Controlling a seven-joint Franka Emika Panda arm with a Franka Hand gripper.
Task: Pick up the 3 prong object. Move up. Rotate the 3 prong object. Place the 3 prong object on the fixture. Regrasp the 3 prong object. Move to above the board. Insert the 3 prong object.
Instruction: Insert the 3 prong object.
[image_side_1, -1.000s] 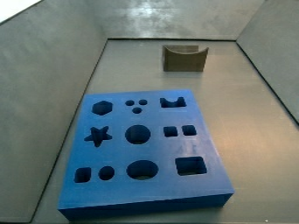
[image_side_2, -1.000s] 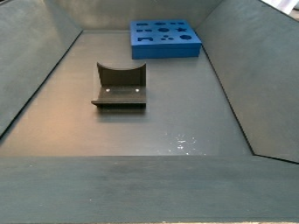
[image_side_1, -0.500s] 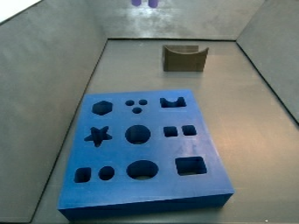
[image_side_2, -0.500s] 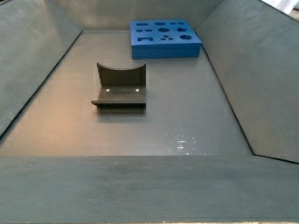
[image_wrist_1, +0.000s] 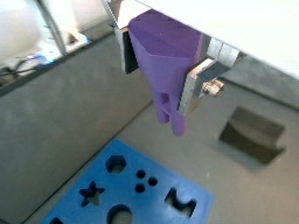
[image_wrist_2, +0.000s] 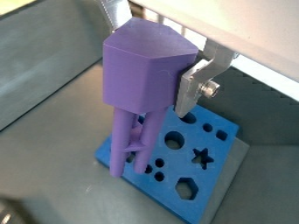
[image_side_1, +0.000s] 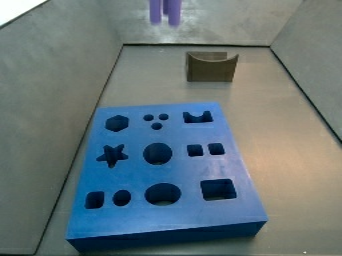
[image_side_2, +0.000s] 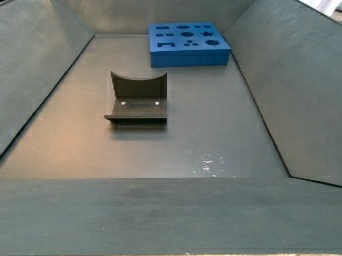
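Gripper sits high over the floor, seen only in both wrist views; its silver fingers are closed against the sides of the 3 prong object, which fills the gap between them. Same grip from the opposite side: gripper, finger plate pressed on the purple body. Piece hangs with prongs pointing down, clear of everything below.

Board lies flat on the floor under and a bit off from the prong tips in a wrist view; star, three dots and round holes show. Board also sits behind the prongs, which overlap its near edge in that picture; no contact visible, piece is well above it.

Fixture stands on the floor apart from the board, notch up, nothing in it.

Side view: only the purple prong tips poke in at the top edge, above the far end of the floor; gripper itself is out of frame. Board in the foreground, fixture near the back wall, well apart from it.

Side view from the opposite end: fixture mid-floor, board at the far wall, no gripper or piece visible.
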